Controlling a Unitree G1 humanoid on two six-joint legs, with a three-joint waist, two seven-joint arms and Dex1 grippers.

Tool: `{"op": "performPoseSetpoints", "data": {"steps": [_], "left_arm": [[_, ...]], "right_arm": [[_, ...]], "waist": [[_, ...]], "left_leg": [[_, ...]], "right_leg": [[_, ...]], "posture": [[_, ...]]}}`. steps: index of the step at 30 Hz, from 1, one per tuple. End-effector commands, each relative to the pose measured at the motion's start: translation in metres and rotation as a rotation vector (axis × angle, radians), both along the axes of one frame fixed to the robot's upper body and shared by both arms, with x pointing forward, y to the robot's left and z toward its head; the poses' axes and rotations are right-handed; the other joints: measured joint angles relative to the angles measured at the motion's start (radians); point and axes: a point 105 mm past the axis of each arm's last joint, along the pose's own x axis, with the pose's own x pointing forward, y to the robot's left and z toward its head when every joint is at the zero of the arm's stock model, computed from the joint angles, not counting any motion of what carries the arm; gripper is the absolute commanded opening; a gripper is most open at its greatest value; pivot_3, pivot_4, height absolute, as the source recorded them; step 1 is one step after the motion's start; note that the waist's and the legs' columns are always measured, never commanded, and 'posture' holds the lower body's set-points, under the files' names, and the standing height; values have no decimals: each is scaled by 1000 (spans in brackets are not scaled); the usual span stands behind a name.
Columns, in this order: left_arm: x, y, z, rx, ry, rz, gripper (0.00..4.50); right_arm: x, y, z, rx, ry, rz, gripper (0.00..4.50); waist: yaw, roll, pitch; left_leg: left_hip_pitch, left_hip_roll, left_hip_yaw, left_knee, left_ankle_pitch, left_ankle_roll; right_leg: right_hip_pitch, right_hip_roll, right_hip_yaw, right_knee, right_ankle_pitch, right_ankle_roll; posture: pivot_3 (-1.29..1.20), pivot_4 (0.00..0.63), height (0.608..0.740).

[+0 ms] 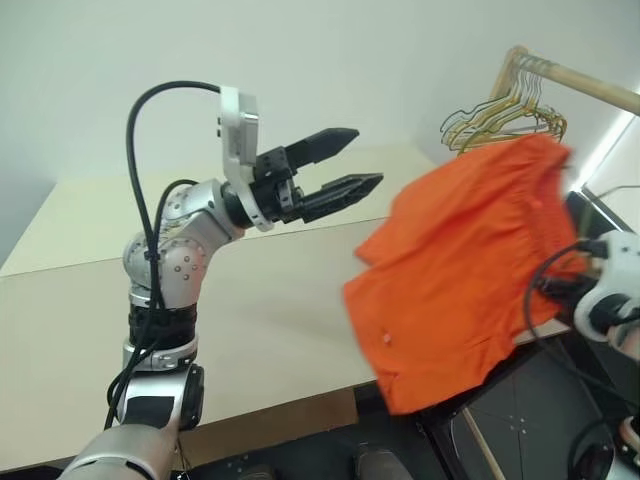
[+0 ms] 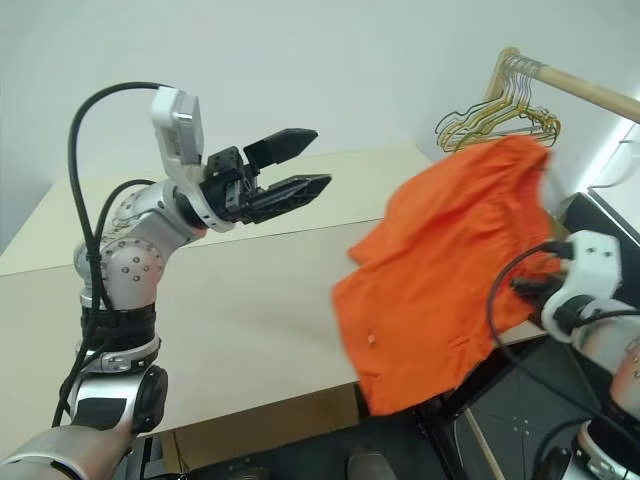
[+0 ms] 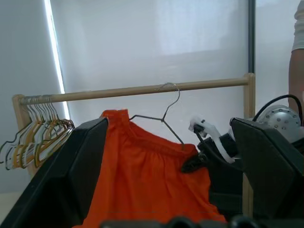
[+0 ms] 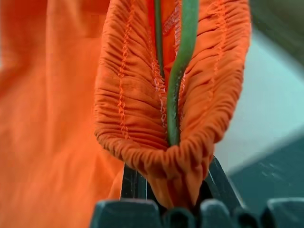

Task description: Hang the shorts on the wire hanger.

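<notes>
1. The left claw hangs above the desk with its 2 black fingers spread wide. It holds nothing and touches nothing, and it points toward the shorts.
2. The right claw is clamped tight on the gathered waistband of the shorts. In the right wrist view, the bunched orange elastic fills the gap between the fingers.
3. The wire hanger runs inside the waistband. Its thin green wire comes down into the fold of fabric right at the pinch point, so the claw seems to grip cloth and wire together.
4. The shorts hang in the air off the right edge of the desk, clear of its top. They droop from the waistband, with the legs trailing down and to the left.
5. In the left wrist view, the hook of the wire hanger rises above the waistband, in front of the wooden rail; I cannot tell whether it rests on the rail.
6. A bunch of yellow hangers hangs on the same rail, just beside the top of the shorts.
</notes>
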Motion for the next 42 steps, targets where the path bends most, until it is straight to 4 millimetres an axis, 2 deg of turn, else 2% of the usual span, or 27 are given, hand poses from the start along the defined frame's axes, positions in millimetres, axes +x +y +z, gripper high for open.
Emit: {"op": "performPoseSetpoints", "data": {"steps": [1, 8, 15, 19, 26, 36, 42], "left_arm": [[-1, 1, 9, -14, -34, -2, 4451], [-3, 0, 8, -3, -35, -6, 4451], [2, 7, 7, 12, -32, 43, 4451], [5, 11, 8, 9, -33, 68, 4451], [6, 19, 10, 17, -49, 95, 4451], [4, 20, 10, 19, -63, 103, 4451], [2, 20, 10, 20, -70, 101, 4451]], "right_arm": [[4, -10, 16, 55, -73, -81, 0], [18, -20, 32, 169, -133, -213, 0], [24, -37, 37, 283, -121, -355, 0], [25, -40, 42, 318, -130, -374, 0], [13, -68, 42, 403, -105, -520, 0], [6, -91, 45, 461, -99, -579, 0], [-2, -108, 33, 417, -68, -687, 0]], "waist": [[-16, 0, 0], [-50, 1, -1], [-51, 2, -1], [-48, 3, -1], [-43, 4, 0], [-43, 4, 0], [-43, 4, 0]], "left_leg": [[0, 0, 0, -1, 0, 0], [2, -4, -1, -3, 0, 0], [3, -4, -1, -3, 0, 0], [3, -4, -1, -3, 0, 0], [3, -4, -1, -4, 0, 0], [3, -4, 1, -4, 0, 1], [3, -5, 2, -5, 0, 1]], "right_leg": [[0, 0, 0, 0, 0, 0], [1, 0, 7, 0, 0, 2], [0, 0, 8, -1, 0, 3], [0, 0, 8, -1, 0, 3], [0, 0, 8, -3, 0, 3], [0, 0, 11, -4, 0, 4], [0, 0, 12, -4, 0, 5]], "posture": [[-231, 0, 740], [-222, 0, 740], [-205, 0, 740], [-195, 0, 740], [-173, 0, 740], [-163, 0, 740], [-161, 0, 740]]}}
